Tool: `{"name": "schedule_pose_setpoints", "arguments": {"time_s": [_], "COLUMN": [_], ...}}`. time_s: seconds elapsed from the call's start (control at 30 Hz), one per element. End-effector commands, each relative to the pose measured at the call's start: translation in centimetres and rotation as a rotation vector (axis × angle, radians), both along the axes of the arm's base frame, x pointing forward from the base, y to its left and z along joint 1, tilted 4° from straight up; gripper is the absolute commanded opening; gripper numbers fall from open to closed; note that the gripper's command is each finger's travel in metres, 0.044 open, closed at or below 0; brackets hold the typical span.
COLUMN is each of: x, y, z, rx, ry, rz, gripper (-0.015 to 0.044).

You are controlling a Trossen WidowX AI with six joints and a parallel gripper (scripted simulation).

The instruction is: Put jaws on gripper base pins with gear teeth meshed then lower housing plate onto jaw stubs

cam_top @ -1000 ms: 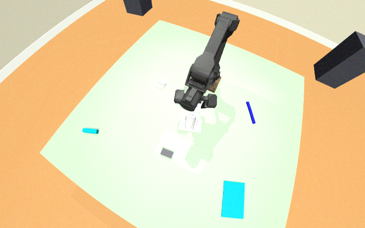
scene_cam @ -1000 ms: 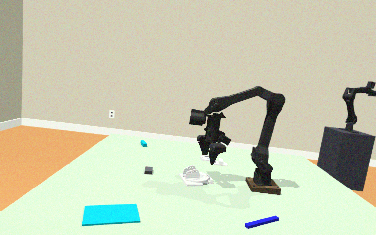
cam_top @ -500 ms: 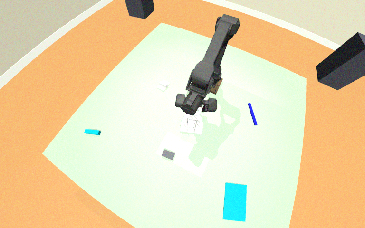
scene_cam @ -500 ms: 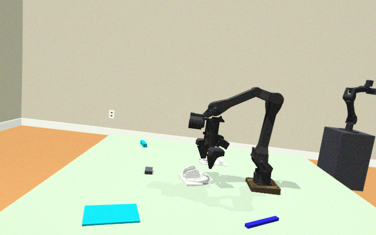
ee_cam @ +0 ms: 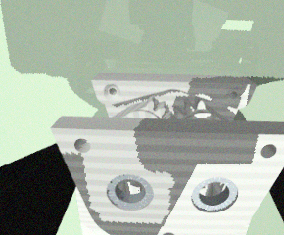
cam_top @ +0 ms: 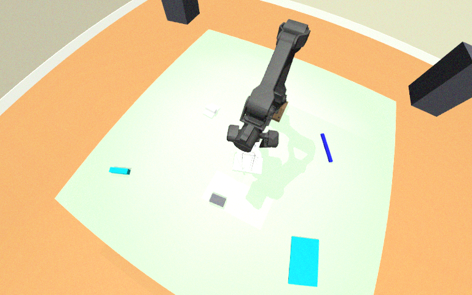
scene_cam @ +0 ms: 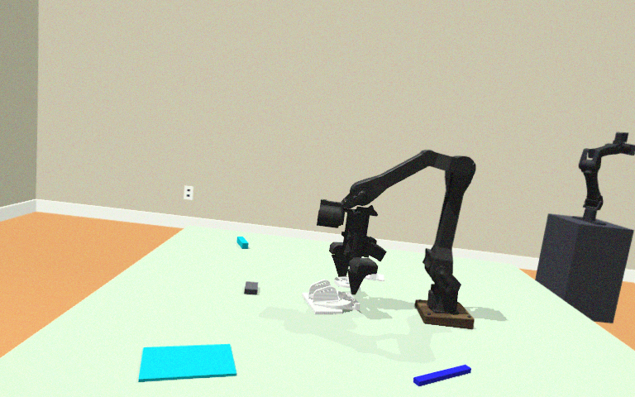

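Observation:
My gripper (scene_cam: pixel 348 284) is shut on the white housing plate (ee_cam: pixel 152 147) (scene_cam: pixel 345 280), with a black finger at each side of it. The plate is above the rear part of the white gripper base and shows two ringed holes in the wrist view. The gripper base (cam_top: pixel 236 168) (scene_cam: pixel 328 310) (ee_cam: pixel 147 79) lies on the table. The white jaws (scene_cam: pixel 325 294) stand on it as two curved upright pieces. Their toothed ends (ee_cam: pixel 168 106) lie close together in the wrist view; the plate hides much of them. I cannot see the stubs under the plate.
A dark grey block (cam_top: pixel 217 200) (scene_cam: pixel 250 288) lies near the base. A small white block (cam_top: pixel 211 110) (scene_cam: pixel 376 278) lies behind it. A cyan slab (cam_top: pixel 303 261) (scene_cam: pixel 187 362), a blue bar (cam_top: pixel 326 147) (scene_cam: pixel 441 375) and a cyan block (cam_top: pixel 118 170) (scene_cam: pixel 242 242) lie farther out.

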State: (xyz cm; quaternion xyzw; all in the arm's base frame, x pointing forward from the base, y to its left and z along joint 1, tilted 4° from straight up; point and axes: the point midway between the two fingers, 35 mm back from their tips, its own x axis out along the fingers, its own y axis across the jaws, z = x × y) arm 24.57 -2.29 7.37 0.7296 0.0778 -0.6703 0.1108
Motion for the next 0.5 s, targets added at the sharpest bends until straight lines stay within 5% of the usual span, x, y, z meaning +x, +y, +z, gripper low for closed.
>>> {"name": "schedule_pose_setpoints", "arguments": {"time_s": [0.0,0.47], "x": [-0.3,-0.4], "y": [-0.1,-0.1], "z": [-1.0,-2.2], "rx": [-0.003,-0.003], "ry": [0.012,0.012], "rz": [0.003,0.003], "gripper": [0.0351,0.0351]}}
